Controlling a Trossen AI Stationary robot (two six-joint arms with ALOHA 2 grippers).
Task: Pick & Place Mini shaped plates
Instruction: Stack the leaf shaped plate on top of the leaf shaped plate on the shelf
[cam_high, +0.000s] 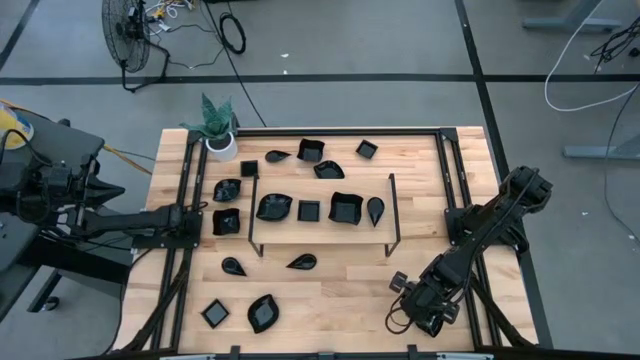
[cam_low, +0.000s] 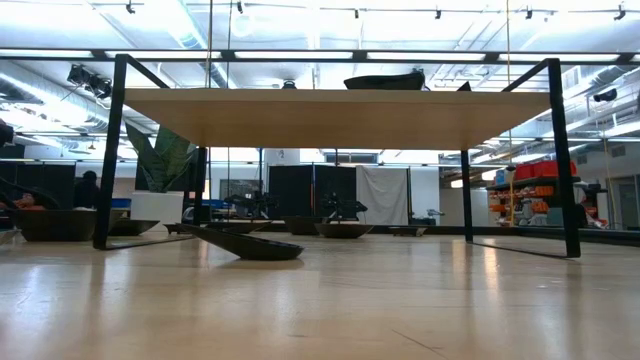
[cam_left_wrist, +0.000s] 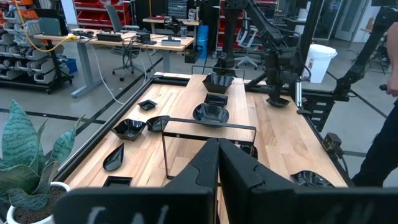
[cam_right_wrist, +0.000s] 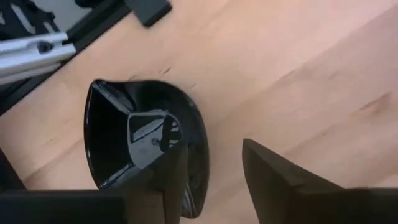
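Black glossy mini shaped plates (cam_high: 272, 207) are lying scattered over our wooden desk (cam_high: 330, 285), most of them on and around the wooden shelf, with the potted plant (cam_high: 216, 128) standing beyond the shelf's far left corner. We are hovering our right pincer (cam_high: 403, 288) near the desk's front right corner, well apart from the shelf, its fingers (cam_right_wrist: 273, 177) standing apart over a leaf-shaped plate (cam_right_wrist: 140, 144) lying on the wood. We are holding our left pincer (cam_high: 205, 219) together, empty, off the desk's left edge.
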